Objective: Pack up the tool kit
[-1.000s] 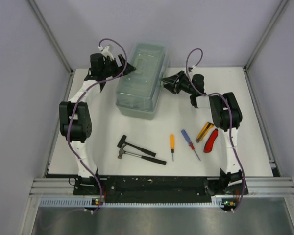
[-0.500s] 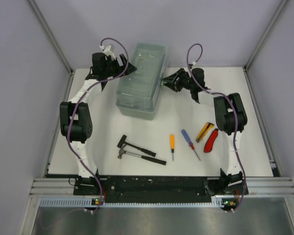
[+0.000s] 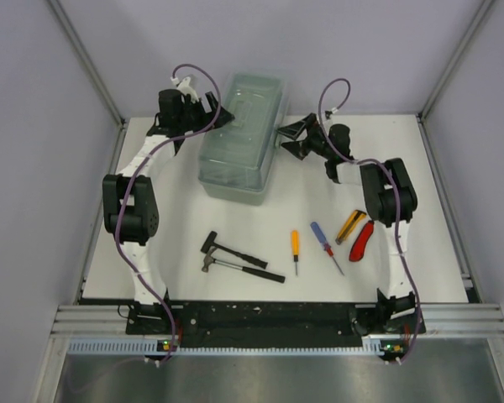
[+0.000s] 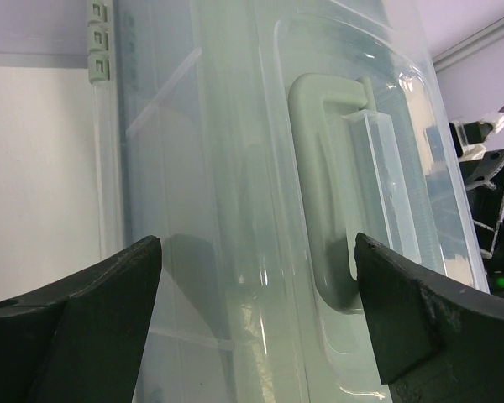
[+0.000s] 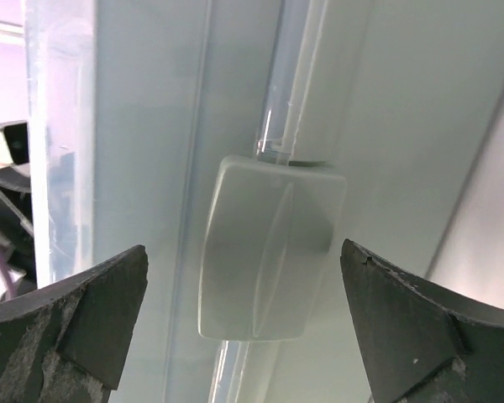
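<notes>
In the upper middle of the top view, the left gripper (image 3: 212, 116) is placed beside the closed toolbox (image 3: 244, 138), its fingers spread wide over the translucent lid and handle (image 4: 323, 193). To the right, the right gripper (image 3: 287, 138) is set with fingers apart either side of the front latch (image 5: 269, 248), which is not touched. If the latch is tugged unbraced, the box could be dragged or tipped. Hammers (image 3: 208, 244), screwdrivers (image 3: 295, 248) and cutters (image 3: 363, 241) are seen lower down, unpacked.
</notes>
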`<state>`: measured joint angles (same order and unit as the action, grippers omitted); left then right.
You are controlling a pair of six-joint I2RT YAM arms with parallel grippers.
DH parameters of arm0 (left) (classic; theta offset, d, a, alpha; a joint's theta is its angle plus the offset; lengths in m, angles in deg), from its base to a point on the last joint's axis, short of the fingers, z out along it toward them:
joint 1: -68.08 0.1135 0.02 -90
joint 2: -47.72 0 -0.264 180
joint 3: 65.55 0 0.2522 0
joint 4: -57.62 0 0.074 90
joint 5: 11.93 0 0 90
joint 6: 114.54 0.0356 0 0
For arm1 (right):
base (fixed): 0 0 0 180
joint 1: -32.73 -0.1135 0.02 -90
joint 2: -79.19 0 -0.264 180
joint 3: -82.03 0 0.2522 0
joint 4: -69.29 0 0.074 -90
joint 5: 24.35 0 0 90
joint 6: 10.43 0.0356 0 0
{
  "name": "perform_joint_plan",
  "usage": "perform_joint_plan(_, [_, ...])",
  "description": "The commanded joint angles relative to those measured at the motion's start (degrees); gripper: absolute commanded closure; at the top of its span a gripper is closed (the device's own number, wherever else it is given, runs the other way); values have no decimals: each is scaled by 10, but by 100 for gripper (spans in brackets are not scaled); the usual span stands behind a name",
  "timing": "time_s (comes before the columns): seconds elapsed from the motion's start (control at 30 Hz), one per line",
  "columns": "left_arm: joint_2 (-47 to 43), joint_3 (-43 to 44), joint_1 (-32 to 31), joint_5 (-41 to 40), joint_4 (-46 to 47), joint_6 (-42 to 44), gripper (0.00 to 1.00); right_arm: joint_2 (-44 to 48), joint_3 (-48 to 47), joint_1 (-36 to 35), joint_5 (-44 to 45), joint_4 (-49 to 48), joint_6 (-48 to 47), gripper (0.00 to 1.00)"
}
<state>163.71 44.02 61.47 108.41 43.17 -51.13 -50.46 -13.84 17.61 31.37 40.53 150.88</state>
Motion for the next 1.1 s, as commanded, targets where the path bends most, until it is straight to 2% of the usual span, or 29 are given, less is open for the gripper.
perform_joint_plan(0.0, [43, -35, -82, 150, -135, 1, 6, -59, -39, -69, -97, -232, 84, 2])
perform_joint_plan(0.13, [46, -40, -82, 196, -107, -15, 6, -113, -79, -73, -112, -356, 175, 2])
perform_joint_plan(0.23, [51, -40, -84, 219, -99, -22, 6, -124, -97, -82, -123, -388, 197, 2])
perform_joint_plan(0.37, [56, -42, -88, 224, -99, -23, 6, -113, -111, -93, -142, -388, 193, 15])
perform_joint_plan(0.43, [57, -43, -91, 225, -99, -22, 6, -103, -112, -97, -155, -365, 177, 30])
perform_joint_plan(0.47, [58, -42, -93, 225, -101, -22, 6, -96, -114, -98, -160, -349, 165, 34])
perform_joint_plan(0.63, [60, -44, -102, 219, -112, -12, 7, -64, -113, -104, -174, -244, 104, 50])
perform_joint_plan(0.77, [61, -44, -105, 211, -124, -3, 7, -56, -124, -105, -175, -200, 94, 66])
perform_joint_plan(0.93, [61, -42, -107, 199, -137, 7, 7, -27, -123, -105, -160, -113, 56, 79])
perform_joint_plan(1.07, [62, -43, -109, 192, -143, 9, 7, -4, -124, -106, -144, -36, 20, 81])
